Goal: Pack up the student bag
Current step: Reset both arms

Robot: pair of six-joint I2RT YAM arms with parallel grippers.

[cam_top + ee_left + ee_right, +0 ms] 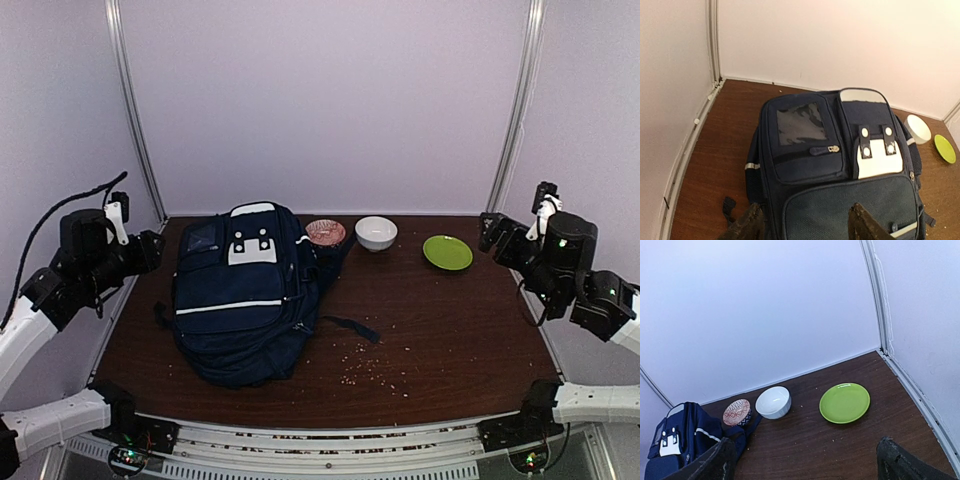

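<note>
On the left half of the bench (450, 330) lies the student bag (245, 295), flat with its front side up and its top turned toward the back wall. Its left side comes near the left edge of the bench, and only a narrow strip of wood shows there. Its bottom end is near the front edge. 1 dark strap (345, 328) runs out from its right side onto the wood.

Along the back edge stand 3 dishes in a row. A small patterned bowl (325, 232) is just beside the top right corner of the bag; I cannot tell if they touch. A white bowl (376, 233) stands near it on the right, apart from it. A green plate (447, 252) is farther right, with a band of bare wood between it and the right edge rail.

The widest bare wood is in front of the dishes, between the bag and the right edge. Crumbs (370, 365) are scattered there, most of them near the front edge.

The left end effector (150, 250) hangs in the air over the left edge of the bench and points toward the bag. It is released: in the left wrist view its 2 fingers (752, 222) stand wide apart with nothing between them, only the bag below.

The right end effector (490, 232) hangs over the right edge, close to the right wall, and faces the dishes. It is also released, its fingers (900, 460) spread wide and touching nothing.
</note>
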